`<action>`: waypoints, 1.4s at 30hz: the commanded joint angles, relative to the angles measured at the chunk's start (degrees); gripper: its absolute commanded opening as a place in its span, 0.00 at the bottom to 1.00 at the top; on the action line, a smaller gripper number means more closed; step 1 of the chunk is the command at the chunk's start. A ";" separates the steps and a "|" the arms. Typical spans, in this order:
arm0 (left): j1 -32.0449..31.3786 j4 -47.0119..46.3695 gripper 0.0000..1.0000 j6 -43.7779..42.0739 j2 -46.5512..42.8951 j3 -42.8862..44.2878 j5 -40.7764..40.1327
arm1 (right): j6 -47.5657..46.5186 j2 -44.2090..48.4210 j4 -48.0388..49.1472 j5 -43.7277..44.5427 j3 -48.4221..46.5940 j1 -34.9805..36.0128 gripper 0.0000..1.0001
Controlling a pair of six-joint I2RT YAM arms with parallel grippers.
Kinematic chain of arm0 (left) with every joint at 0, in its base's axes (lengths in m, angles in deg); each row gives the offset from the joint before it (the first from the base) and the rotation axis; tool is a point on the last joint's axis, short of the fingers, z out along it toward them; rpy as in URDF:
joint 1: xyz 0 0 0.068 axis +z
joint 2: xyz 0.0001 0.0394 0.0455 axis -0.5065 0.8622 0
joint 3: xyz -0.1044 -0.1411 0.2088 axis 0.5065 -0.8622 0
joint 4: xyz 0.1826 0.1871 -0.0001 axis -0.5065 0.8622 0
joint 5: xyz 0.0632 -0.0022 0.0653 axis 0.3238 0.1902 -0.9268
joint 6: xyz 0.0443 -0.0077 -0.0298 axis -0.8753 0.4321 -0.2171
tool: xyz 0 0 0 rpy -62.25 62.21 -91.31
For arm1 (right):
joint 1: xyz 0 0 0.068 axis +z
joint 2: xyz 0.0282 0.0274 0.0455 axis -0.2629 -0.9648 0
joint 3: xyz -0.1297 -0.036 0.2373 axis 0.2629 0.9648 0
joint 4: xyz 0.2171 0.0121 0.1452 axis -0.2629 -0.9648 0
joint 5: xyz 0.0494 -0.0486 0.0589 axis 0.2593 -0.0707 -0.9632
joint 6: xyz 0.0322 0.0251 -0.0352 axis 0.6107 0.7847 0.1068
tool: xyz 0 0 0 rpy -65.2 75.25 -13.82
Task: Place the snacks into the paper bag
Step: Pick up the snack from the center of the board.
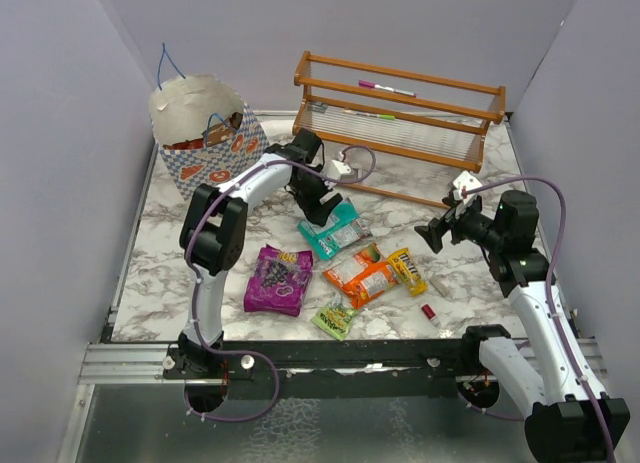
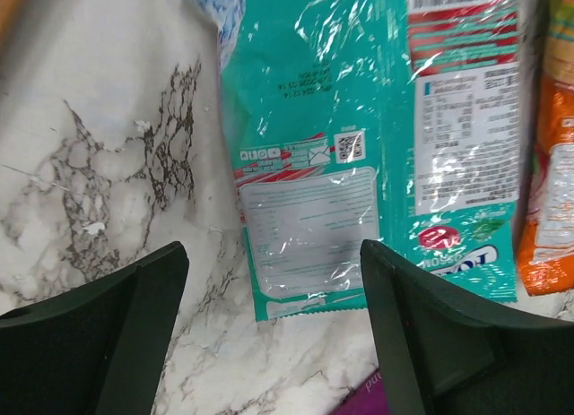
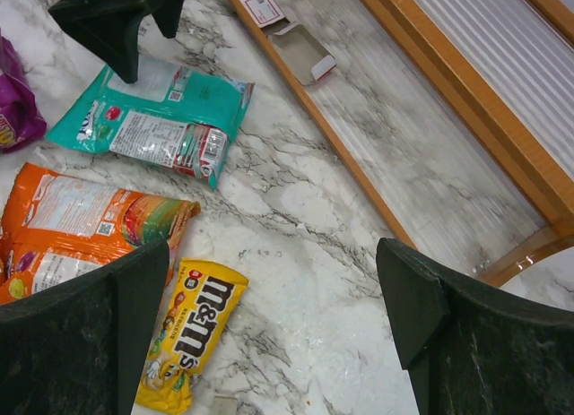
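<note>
the bag (image 1: 205, 153) stands in the far left corner of the table (image 1: 190, 283), with the rack (image 1: 400, 108) along the back edge to its right. before them, mid-table, the rearmost packet (image 1: 337, 231) lies under the left gripper (image 1: 320, 211), and the leftmost packet (image 1: 278, 280) lies nearer the front. the middle packet (image 1: 362, 276) lies just left of the m&m's packet (image 1: 407, 270), and the small packet (image 1: 335, 317) lies foremost.
</note>
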 commanded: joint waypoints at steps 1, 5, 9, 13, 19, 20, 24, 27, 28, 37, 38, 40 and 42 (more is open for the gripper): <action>0.91 3.66 0.81 -1.76 2.65 1.96 0.88 | -0.85 0.55 0.75 -0.89 0.54 -0.42 0.99; 1.16 4.33 0.80 -2.28 3.51 1.20 2.14 | -0.84 0.64 0.81 -0.66 0.61 -0.44 0.99; 1.27 1.80 0.70 -1.62 2.45 -2.97 3.98 | -0.97 0.39 0.73 -1.14 0.46 -0.48 0.99; 1.27 -1.33 0.60 -0.96 0.59 -8.60 6.32 | -1.05 0.01 0.84 -0.53 0.64 -0.48 1.00; 1.27 -8.03 0.45 0.69 -2.73 -15.12 6.64 | -1.12 -0.12 0.93 -0.30 0.64 -0.48 0.99; 1.27 -9.05 0.43 0.81 -3.16 -15.87 6.66 | -1.08 -0.16 0.83 -0.66 0.62 -0.48 0.99; 1.27 -10.76 0.30 1.87 -4.35 -16.35 6.26 | -1.23 0.22 0.97 -0.25 0.68 -0.48 0.99; 1.27 -11.94 0.20 2.57 -4.97 -16.25 6.53 | -1.30 0.23 0.78 -0.69 0.67 -0.48 0.99; 1.26 -11.85 0.16 2.84 -5.07 -15.75 6.52 | -1.32 0.34 0.74 -0.82 0.62 -0.48 0.99; 1.01 -8.64 0.00 -0.19 -10.61 -12.19 6.85 | -1.74 0.66 0.98 -0.07 1.01 -0.48 0.99; 1.01 -8.49 0.00 -0.54 -11.44 -11.96 6.88 | -1.75 0.60 0.99 -0.30 0.98 -0.48 0.99; 1.01 -8.26 0.00 -0.82 -13.26 -11.60 6.92 | -1.75 0.55 0.83 -0.65 0.78 -0.48 0.99; 1.01 -7.77 0.00 -1.22 -14.99 -11.28 7.05 | -1.84 0.67 0.98 -0.14 0.92 -0.44 0.99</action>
